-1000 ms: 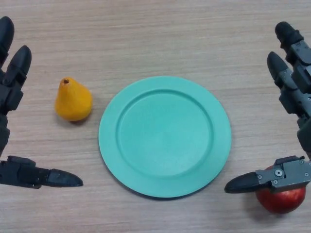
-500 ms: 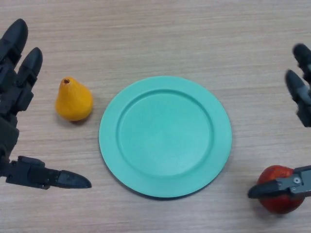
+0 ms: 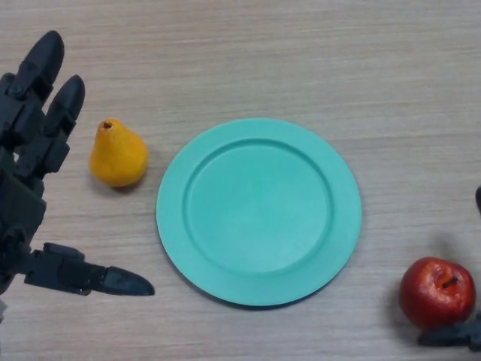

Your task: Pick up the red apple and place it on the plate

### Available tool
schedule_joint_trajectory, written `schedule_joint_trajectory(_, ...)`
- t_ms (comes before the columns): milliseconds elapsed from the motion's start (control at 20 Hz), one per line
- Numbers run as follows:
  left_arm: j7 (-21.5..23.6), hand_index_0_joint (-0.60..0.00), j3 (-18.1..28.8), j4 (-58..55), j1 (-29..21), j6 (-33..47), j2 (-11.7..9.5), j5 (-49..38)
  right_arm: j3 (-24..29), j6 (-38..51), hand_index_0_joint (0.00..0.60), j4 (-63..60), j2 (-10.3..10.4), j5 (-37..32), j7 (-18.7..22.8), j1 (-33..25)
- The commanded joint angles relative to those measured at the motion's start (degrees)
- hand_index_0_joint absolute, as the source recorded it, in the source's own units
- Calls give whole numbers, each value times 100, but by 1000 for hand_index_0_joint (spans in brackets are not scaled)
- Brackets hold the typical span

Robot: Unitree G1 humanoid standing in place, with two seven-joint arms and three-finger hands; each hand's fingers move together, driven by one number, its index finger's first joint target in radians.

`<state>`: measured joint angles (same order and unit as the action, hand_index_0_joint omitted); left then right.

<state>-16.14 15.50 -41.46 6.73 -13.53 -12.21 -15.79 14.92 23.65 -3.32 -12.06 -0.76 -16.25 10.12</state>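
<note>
The red apple [image 3: 437, 292] sits on the wooden table at the lower right, just right of the teal plate [image 3: 168, 219], which has nothing on it. Only slivers of my right hand [image 3: 455, 336] show in the head view. Its thumb lies just below the apple at the bottom edge, and a fingertip peeks in at the right edge well above the fruit, so the hand is spread open and holds nothing. My left hand [image 3: 21, 188] is open at the left edge, fingers straight and thumb stretched toward the plate.
A yellow pear [image 3: 117, 156] stands between my left hand and the plate's left rim. The wooden table [image 3: 301, 60] stretches bare beyond the plate.
My right hand has slid out to the right and down, uncovering the apple. My left hand has shifted a little rightward toward the pear.
</note>
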Motion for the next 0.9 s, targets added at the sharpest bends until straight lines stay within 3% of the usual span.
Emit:
schedule_joint_trajectory(50, 69, 0, 329, -341, -26, 874, -108, 185, 166, 1193, 0, -346, -364, -12, 247, -219)
schedule_joint_trajectory(200, 66, 0, 406, -367, 29, 915, -75, 153, -22, 1294, 0, -881, -474, 141, 320, -252)
schedule_joint_trajectory(300, 56, 0, 405, -372, 53, 942, -62, 168, -53, 1224, 199, -899, -480, 198, 292, -221)
schedule_joint_trajectory(450, 58, 0, 408, -367, 146, 1079, 8, 198, -281, 660, 599, -781, -435, 122, 84, -144)
schedule_joint_trajectory(550, 63, 0, 435, -395, 168, 1035, 7, 169, -350, 100, 600, -106, -288, -238, 16, 8)
schedule_joint_trajectory(650, 26, 0, 468, -375, 176, 1039, 10, 139, -484, -998, 600, 968, -99, -895, -104, 170)
schedule_joint_trajectory(750, 82, 0, 435, -387, 175, 1081, 31, 198, -651, -1629, 600, 1740, -10, -859, 166, 55)
schedule_joint_trajectory(900, 102, 0, 365, -377, 175, 1171, 36, 181, -1253, -1807, 600, 2224, -9, -126, 691, -591)
